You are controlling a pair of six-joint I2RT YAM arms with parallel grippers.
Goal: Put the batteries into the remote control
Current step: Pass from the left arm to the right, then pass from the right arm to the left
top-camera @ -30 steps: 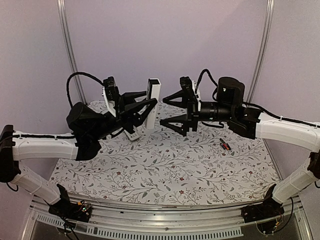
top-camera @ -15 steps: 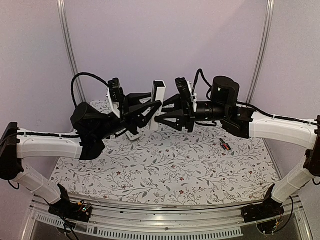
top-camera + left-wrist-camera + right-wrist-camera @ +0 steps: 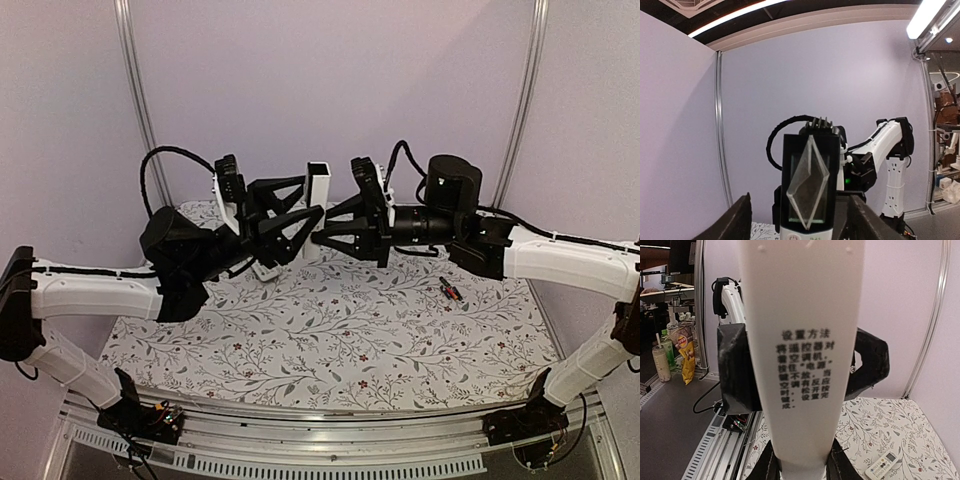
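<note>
Left arm [image 3: 90, 295], right arm [image 3: 570, 262]: white shells, black joints. Left gripper [image 3: 310, 197], right gripper [image 3: 318, 232]: black, angular. Black cables [image 3: 160, 152] loop at wrists.

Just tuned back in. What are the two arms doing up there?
Both arms meet in mid-air above the table around a white remote, which is held upright. The right gripper is clamped on its lower part. The left gripper stands open around it, with its fingers clear of the sides in the left wrist view. The batteries lie on the floral table near the right arm, not yet loaded.
</note>
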